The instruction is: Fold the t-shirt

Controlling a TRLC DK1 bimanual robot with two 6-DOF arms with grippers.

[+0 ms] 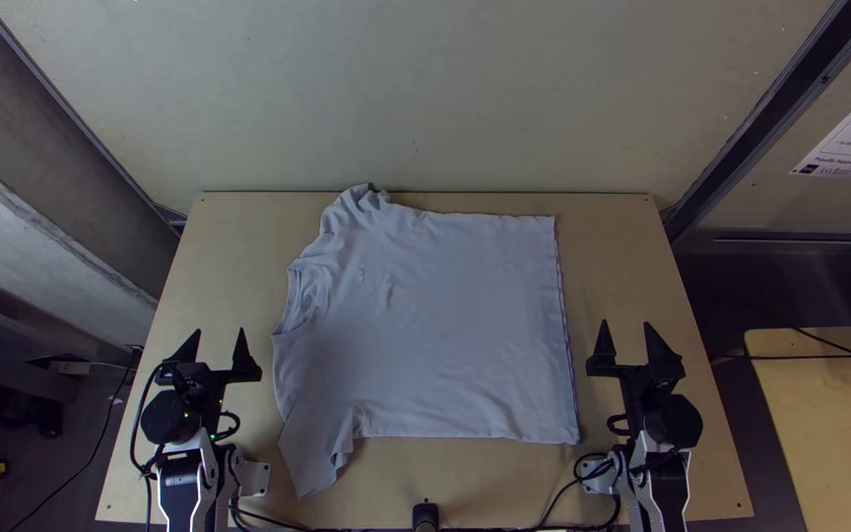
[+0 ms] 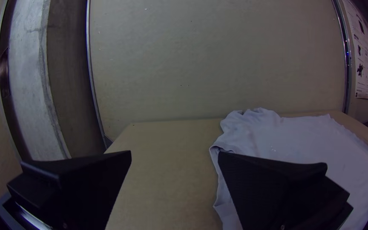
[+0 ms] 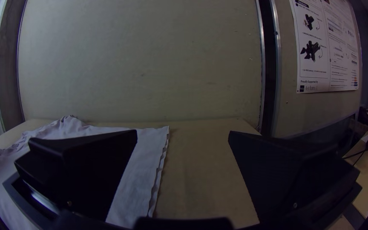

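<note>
Both hands (image 1: pixel 221 345) (image 1: pixel 625 342) open, low beside the shirt's opposite sidesLeft hand (image 1: pixel 220 333) and right hand (image 1: pixel 625 325) wide open, flanking the t-shirt (image 1: pixel 435 325)

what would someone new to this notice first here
The big pale t-shirt stands out first, spread over the middle of the wooden table, its neck opening toward the left and one sleeve reaching down toward the near edge. Next come the two black grippers, the left one and the right one, both open on either side of the shirt.
</note>
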